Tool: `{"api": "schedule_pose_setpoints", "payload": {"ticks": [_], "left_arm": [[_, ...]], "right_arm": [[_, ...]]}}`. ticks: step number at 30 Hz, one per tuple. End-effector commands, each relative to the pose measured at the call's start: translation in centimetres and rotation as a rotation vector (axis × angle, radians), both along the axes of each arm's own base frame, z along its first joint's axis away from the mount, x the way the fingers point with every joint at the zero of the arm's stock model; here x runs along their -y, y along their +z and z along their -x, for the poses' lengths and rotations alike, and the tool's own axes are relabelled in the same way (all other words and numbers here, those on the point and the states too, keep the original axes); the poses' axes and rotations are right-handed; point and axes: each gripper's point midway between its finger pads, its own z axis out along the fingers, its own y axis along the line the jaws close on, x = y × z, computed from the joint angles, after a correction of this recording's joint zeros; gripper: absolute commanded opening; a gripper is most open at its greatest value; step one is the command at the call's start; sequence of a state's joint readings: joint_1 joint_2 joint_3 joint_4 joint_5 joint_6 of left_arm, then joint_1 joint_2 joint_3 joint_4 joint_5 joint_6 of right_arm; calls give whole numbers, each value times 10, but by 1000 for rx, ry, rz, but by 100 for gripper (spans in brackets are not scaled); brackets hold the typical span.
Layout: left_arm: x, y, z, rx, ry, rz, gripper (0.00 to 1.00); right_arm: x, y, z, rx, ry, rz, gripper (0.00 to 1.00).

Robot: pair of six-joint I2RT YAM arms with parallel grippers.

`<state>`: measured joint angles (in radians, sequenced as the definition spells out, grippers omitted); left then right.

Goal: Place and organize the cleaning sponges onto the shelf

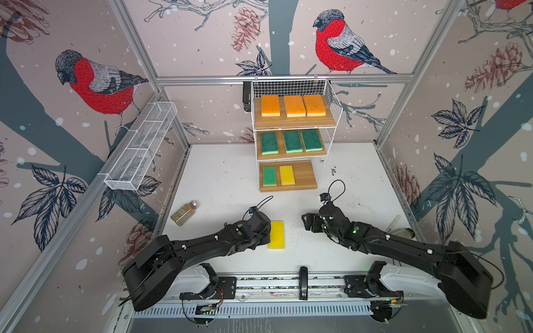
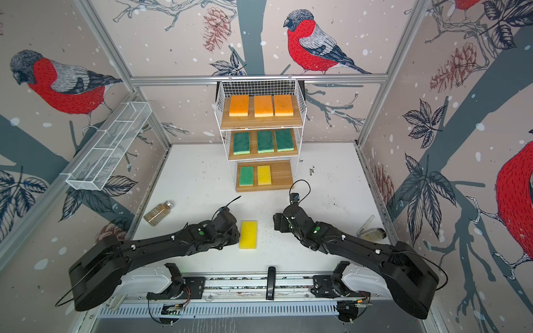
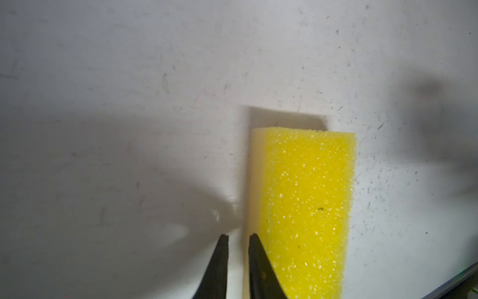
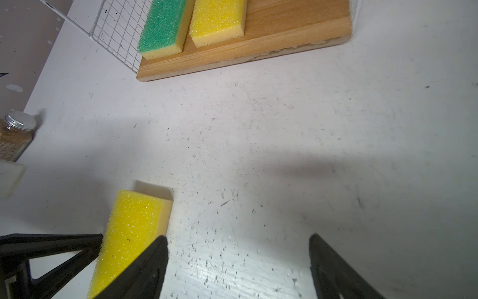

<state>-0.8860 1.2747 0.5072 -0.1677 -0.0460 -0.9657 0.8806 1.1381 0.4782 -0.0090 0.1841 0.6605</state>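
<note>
Eight in, one to go! The shelf point(image 1: 305, 176) stood at the back of the table point(image 1: 225, 178). You had its top board filled with three orange sponges point(image 1: 294, 106) side by side, and the middle board with three green sponges point(image 1: 292, 141). On the bottom board the lone green sponge point(image 1: 269, 176) sat at the left. The shelved yellow sponge point(image 1: 287, 175) was just beside it in the middle, and the right-hand spot was bare wood.

The loose yellow sponge point(image 1: 276, 234) lay flat on the table near the front, yellow face up. Its long way pointed toward the shelf, and it was well apart from it.

Your left gripper point(image 3: 238, 235) was down at that sponge's left long edge. Its jaws were pressed nearly together, only a slit between the tips, gripping nothing. One fingertip point(image 3: 254, 246) lay right at the sponge's pale side.

Your right gripper point(image 4: 236, 240) hung off the sponge's right side, clear of it in both top views, jaws spread wide and empty.

Off to the left, a brownish jar point(image 1: 184, 213) sat on the table, and the white mesh tray point(image 1: 141, 147) hung on the left wall.
</note>
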Motion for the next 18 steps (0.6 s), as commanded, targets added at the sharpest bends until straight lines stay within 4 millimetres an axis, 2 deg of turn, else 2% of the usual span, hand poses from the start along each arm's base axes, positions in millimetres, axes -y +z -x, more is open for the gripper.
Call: {"api": "schedule_pose_setpoints", "payload": {"ticks": [1,10,18], "left_arm": [[12,1,2,-10,-37,9,18],[42,-4,7,-34,-109,30,19],[74,6,4,-6,-158,93,19]], "right_arm": [[0,3,-1,8,-4,-24,86],[6,1,2,0,-6,-32,86],[7,-2,5,-12,6,-33,87]]}}
